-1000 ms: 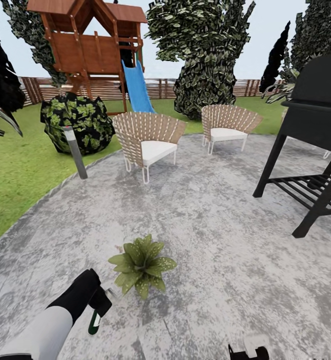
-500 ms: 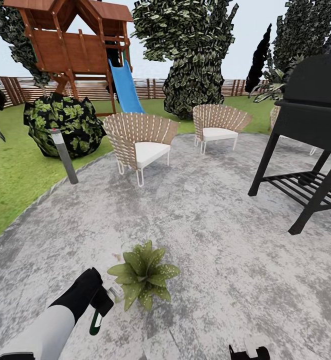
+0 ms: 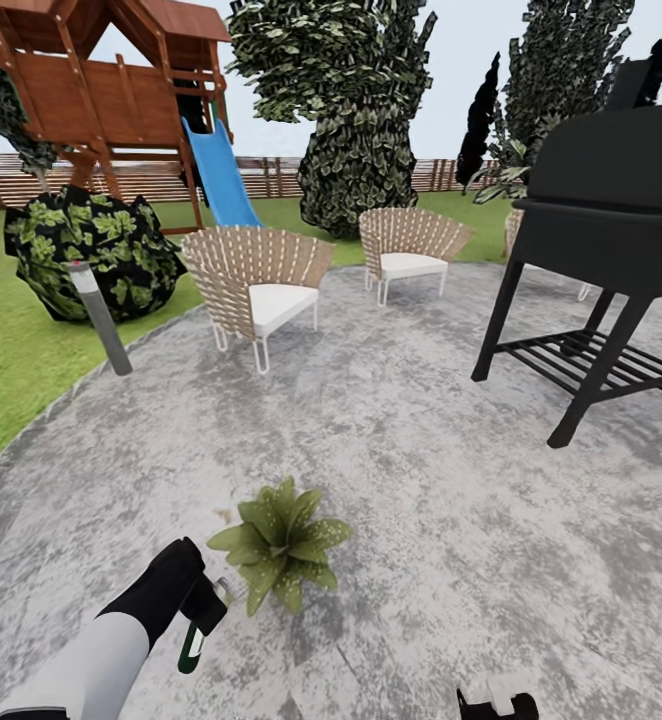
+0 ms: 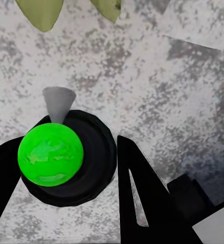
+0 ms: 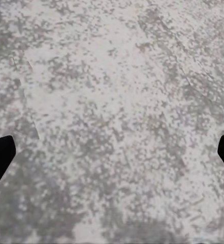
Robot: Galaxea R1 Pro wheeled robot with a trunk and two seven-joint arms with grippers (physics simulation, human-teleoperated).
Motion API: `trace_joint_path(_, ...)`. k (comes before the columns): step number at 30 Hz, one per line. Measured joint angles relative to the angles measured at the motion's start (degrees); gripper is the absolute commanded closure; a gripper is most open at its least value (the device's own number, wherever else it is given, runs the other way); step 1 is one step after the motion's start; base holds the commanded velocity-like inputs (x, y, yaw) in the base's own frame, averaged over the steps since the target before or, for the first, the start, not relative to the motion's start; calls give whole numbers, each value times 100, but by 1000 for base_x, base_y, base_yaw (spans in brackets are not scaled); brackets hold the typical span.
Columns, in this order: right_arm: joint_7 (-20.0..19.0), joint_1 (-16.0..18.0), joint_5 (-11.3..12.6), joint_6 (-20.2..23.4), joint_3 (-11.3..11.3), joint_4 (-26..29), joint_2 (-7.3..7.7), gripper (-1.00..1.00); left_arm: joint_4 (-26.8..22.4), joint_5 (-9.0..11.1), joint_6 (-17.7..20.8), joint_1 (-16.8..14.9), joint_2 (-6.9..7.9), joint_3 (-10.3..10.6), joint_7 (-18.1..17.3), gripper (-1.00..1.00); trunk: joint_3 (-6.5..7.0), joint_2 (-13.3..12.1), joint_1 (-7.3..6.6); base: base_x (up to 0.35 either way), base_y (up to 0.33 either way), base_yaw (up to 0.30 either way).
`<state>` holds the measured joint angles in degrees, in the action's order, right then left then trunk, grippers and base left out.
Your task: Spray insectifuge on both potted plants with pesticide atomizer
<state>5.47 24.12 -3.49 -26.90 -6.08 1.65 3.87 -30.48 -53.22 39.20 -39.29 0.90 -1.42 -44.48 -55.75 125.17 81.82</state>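
Note:
My left gripper [image 3: 202, 608] is shut on the pesticide atomizer [image 3: 189, 647], a slim dark bottle with a white label hanging down just above the grey paving. The left wrist view looks along the bottle end-on: a bright green round end [image 4: 51, 154] in a black body sits between the dark fingers [image 4: 142, 198]. One potted plant [image 3: 279, 541], a low rosette of pointed green leaves, stands right beside the bottle; its leaf tips [image 4: 40, 10] show in the left wrist view. My right gripper [image 5: 112, 152] is open over bare paving, low at the picture's edge [image 3: 498, 700].
A black grill [image 3: 601, 250] stands on the right. Two wicker chairs [image 3: 256, 280] [image 3: 408, 245] sit ahead on the paving. A grey bollard lamp [image 3: 99, 318], a dark-leaved shrub [image 3: 91, 250], a wooden playset with a blue slide [image 3: 216, 180] and the fence [image 3: 271, 175] lie beyond.
The whole view has swung to the right, so the chairs, shrub and grill sit further left in the picture. Both arms, the held bottle and the plant keep their places.

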Motion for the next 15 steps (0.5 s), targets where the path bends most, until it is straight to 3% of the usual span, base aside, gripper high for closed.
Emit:
trace_joint_path(3, -2, 0, 0, 1, 0, 0, -1, -100, 0, -2, 1, 0, -1, -1, 0, 100, 0, 0, -2, -18, 317, -261)
trace_joint_path(7, -3, 0, 0, -1, 0, 0, 1, -100, 9, 11, -6, 0, -1, -9, 0, 100, 0, 0, -5, 214, 212, -261)
trace_joint_path(10, 1, 1, 0, -3, 1, -1, 1, -100, 13, 3, -9, 11, 3, -4, 1, 100, 0, 0, -3, 103, 46, -201)
trace_joint_path(15, -4, 2, -5, -3, 7, -10, 13, -100, 22, -9, -11, 26, 40, 33, 7, 100, 0, 0, -2, 8, 4, -26)
